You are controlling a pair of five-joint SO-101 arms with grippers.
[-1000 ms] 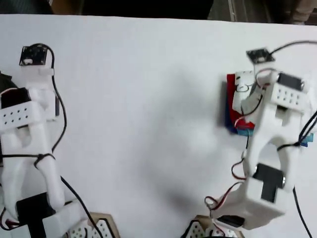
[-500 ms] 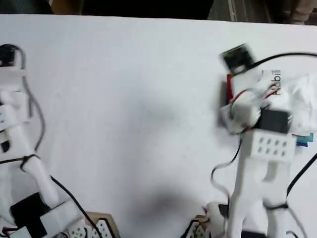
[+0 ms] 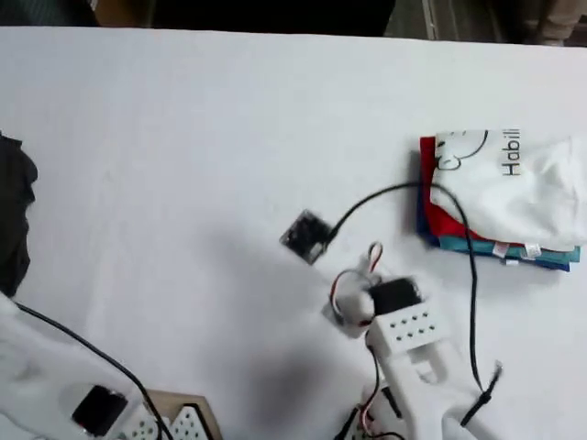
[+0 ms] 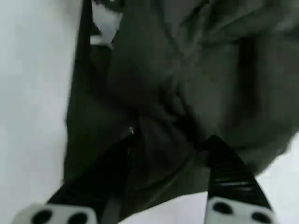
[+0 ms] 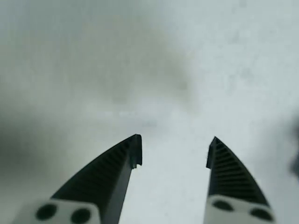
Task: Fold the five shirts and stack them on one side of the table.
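The bench (image 3: 229, 137) carries a folded stack (image 3: 495, 197) at its right edge and a crumpled dark shirt (image 4: 187, 70) at its left, which the left hand (image 4: 171, 136), fingers apart above it, probably must pinch next; the right hand (image 5: 175, 137), also apart, hovers over bare bench.

Both pairs of jaws are black plastic, ribbed on the inner faces, set in white matt plastic. Ahead of the left jaws and between their tips, the dark shirt (image 4: 187, 70) is soft matt cloth, crumpled into folds. Ahead of the right jaws the white surface (image 5: 140, 70) looks smooth and matt. The folded shirts (image 3: 495, 192) are matt cloth, the top one white and printed.
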